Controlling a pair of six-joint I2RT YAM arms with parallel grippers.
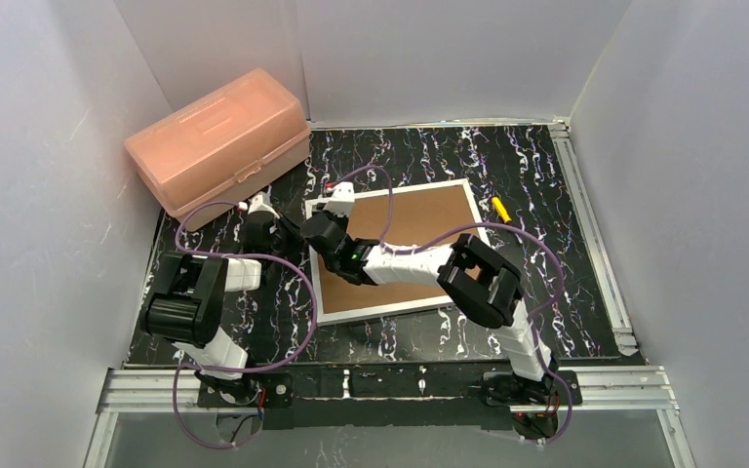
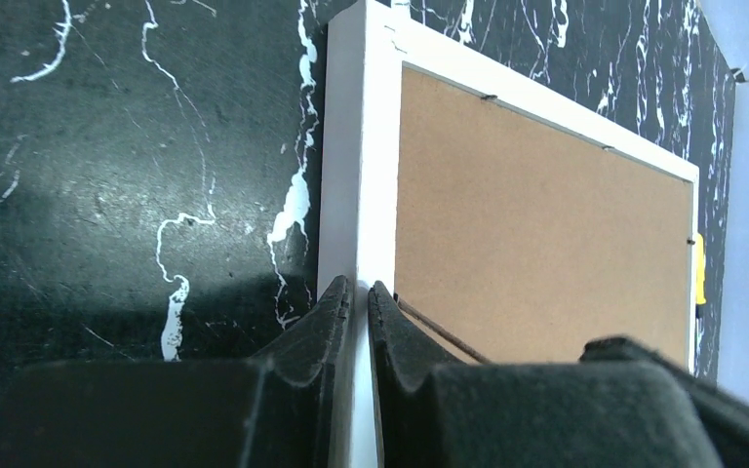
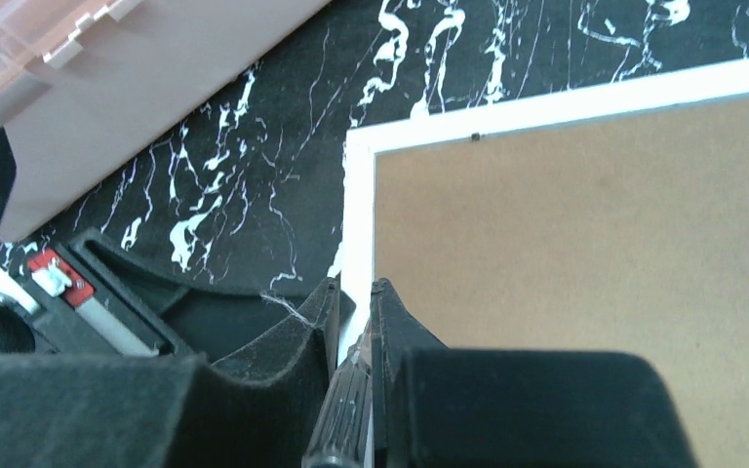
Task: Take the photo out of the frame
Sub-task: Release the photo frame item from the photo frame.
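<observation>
Carefully now: you are working at a corner of the frame, which is lying face down on the table with its brown backing board facing up. The photo is not showing anywhere; most likely it is sitting under that board, beneath both tools.

Your left tool is pressed almost together, its tips riding right over the white rim with only a sliver of white between them. I cannot tell whether they are bearing down on it. Your right tool is pinching a ribbed grey rod whose tip is hidden. The rim is running straight ahead of it and the board is spreading off to its right.

Small dark tabs are showing along the rim's inner edge ahead of the right tool, and those are probably what is holding the board in. Be keeping the left tool steady as a hold-down while you are guiding the rod low and flat toward the nearest tab. Be pushing sideways rather than digging down, so the board is not getting gouged and the frame is not skating across the table.
</observation>
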